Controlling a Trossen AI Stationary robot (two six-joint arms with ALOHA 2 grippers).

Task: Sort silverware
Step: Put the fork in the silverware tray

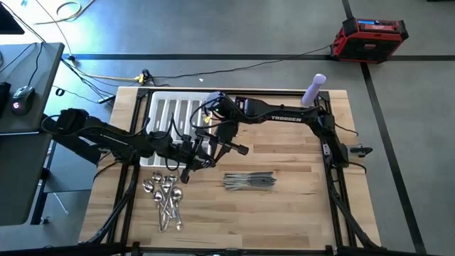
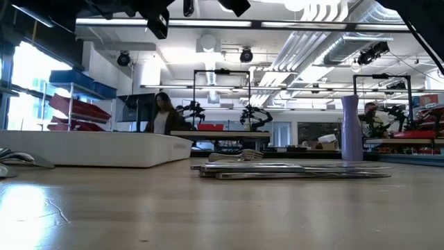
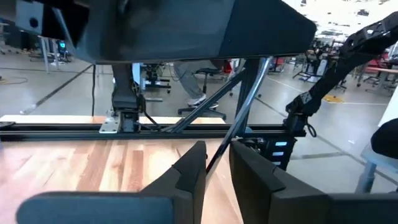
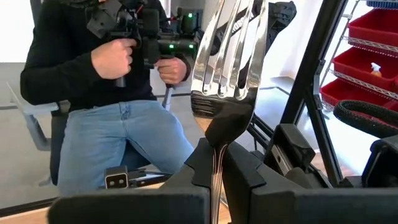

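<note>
Steel tines stand right above the right gripper (image 4: 214, 168), whose fingers are pinched tight on the neck of a fork (image 4: 227, 59). In the overhead view that gripper (image 1: 229, 146) hangs at the near edge of the white tray (image 1: 170, 107), with the left gripper (image 1: 190, 158) crowded right beside it. The left gripper's fingers (image 3: 189, 171) stand a narrow gap apart and the fork's thin handle runs between them. Just below both grippers lie the spoons (image 1: 166, 195), and beside them a pile of forks and knives (image 1: 250, 181).

My reading: one fork is being handed from the right gripper to the left; next comes the left closing on it and the right letting go.

Which slot it hangs over I cannot tell, as the arms hide that part of the tray.
</note>
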